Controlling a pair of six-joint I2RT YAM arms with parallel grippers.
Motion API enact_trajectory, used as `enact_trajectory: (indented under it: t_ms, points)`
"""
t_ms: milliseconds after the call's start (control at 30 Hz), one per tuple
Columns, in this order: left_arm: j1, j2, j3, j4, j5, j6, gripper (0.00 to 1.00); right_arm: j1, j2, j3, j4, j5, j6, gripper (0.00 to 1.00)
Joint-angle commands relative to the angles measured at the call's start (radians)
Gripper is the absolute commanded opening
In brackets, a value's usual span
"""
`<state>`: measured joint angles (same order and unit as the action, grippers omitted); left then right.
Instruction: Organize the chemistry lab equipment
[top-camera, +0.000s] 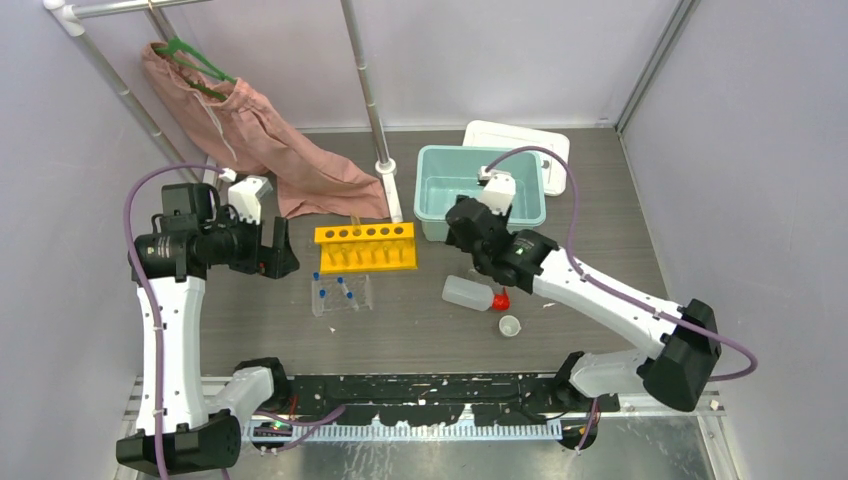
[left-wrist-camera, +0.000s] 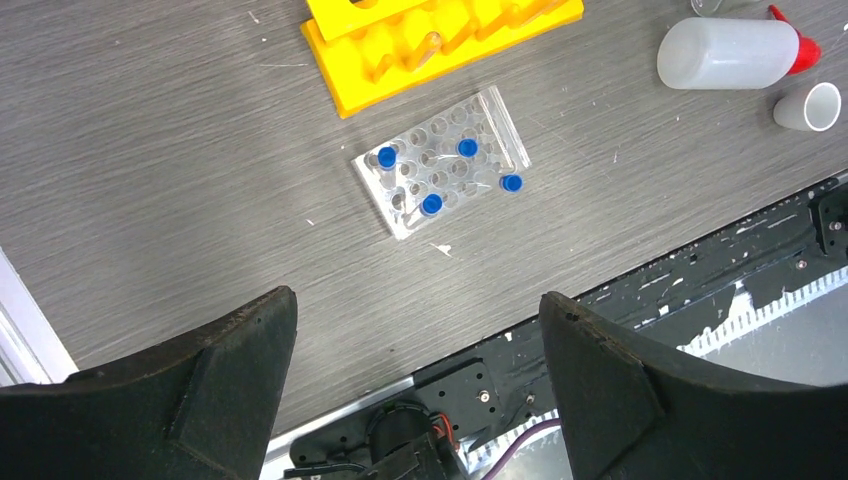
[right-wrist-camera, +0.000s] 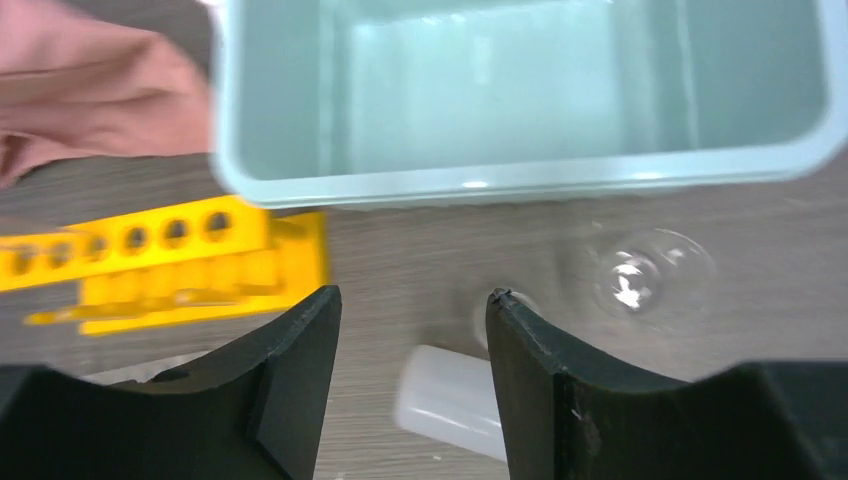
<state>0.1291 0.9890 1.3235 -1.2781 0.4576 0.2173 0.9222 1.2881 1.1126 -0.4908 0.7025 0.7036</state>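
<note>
- The tiny white cup (top-camera: 509, 325) stood nearest, just right of the white squeeze bottle (top-camera: 466, 293), which lay on its side with its red nozzle pointing right.
- The clear well tray (top-camera: 341, 294) carried small blue-capped tubes (left-wrist-camera: 467, 147), just near of the yellow tube rack (top-camera: 366, 246).
- The left gripper (left-wrist-camera: 420, 300) hung left of the rack, jaws spread wide and empty.
- The right gripper (right-wrist-camera: 413, 292) hovered released, grasping nothing, between the bottle and the teal bin (right-wrist-camera: 560, 180).
- A clear glass beaker (right-wrist-camera: 650, 268) sat clear of the bin's near wall.
</note>
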Motion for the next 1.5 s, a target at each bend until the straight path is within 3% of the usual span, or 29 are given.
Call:
enact_trajectory:
  t_ms: [0, 133, 300, 1200, 1300, 1467]
  points:
    - [-0.002, -0.01, 0.036, 0.005, 0.036, 0.009, 0.91, -0.102, -0.005, -0.048, -0.165, -0.11, 0.075, 0.59]
    - [-0.001, -0.016, 0.031, 0.006, 0.04, 0.012, 0.91, -0.168, 0.025, -0.09, -0.167, -0.162, 0.076, 0.57]
    - [-0.001, -0.024, 0.029, -0.002, 0.029, 0.025, 0.91, -0.186, 0.059, -0.111, -0.14, -0.181, 0.074, 0.47]
    - [-0.002, -0.022, 0.036, -0.006, 0.023, 0.016, 0.91, -0.25, 0.172, -0.146, -0.055, -0.251, 0.063, 0.32]
    - [-0.002, -0.022, 0.036, -0.007, 0.02, 0.017, 0.91, -0.25, 0.184, -0.142, -0.044, -0.268, 0.062, 0.24]
    - [-0.002, -0.018, 0.042, -0.014, 0.015, 0.016, 0.91, -0.25, 0.148, -0.157, -0.025, -0.283, 0.059, 0.03]
